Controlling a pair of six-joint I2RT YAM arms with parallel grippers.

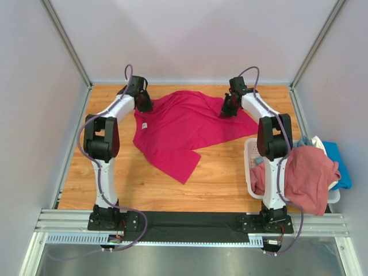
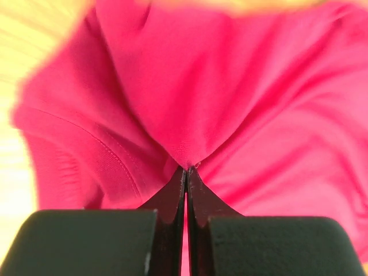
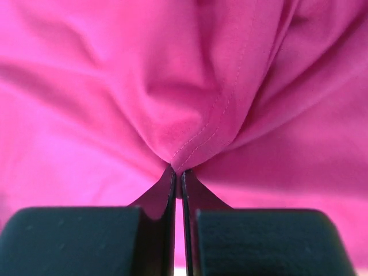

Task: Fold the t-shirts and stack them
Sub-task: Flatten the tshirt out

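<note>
Closest to the lens in the top view, a grey metal rail [image 1: 63,221] runs along the bottom of the frame. Above it, at the frame's centre, a magenta-red short-sleeved cloth t-shirt [image 1: 184,129] lies spread and rumpled on the wooden surface [image 1: 224,178]. One part of it points toward the lower middle, and a small white neck label [image 1: 144,125] shows near its left edge. The left claw [image 1: 145,107] sits at the shirt's upper left corner and the right claw [image 1: 227,110] at its upper right corner. At the right of the frame stands a white plastic lattice basket [image 1: 250,167]. A dusty pink cloth t-shirt [image 1: 307,175] drapes over its rim, with a blue cloth t-shirt [image 1: 342,167] beyond it at the frame's right edge

In the left wrist view, the left claw [image 2: 186,169] is pressed closed at bottom centre, its black tips pinching a fold of the magenta-red short-sleeved cloth t-shirt [image 2: 230,86]. The cloth fills most of the frame, and the blurred pale wooden surface [image 2: 29,57] shows at left

In the right wrist view, the right claw [image 3: 177,171] is likewise clamped together, here on a stitched seam of the same magenta-red short-sleeved cloth t-shirt [image 3: 115,86], and cloth fills the whole frame
</note>
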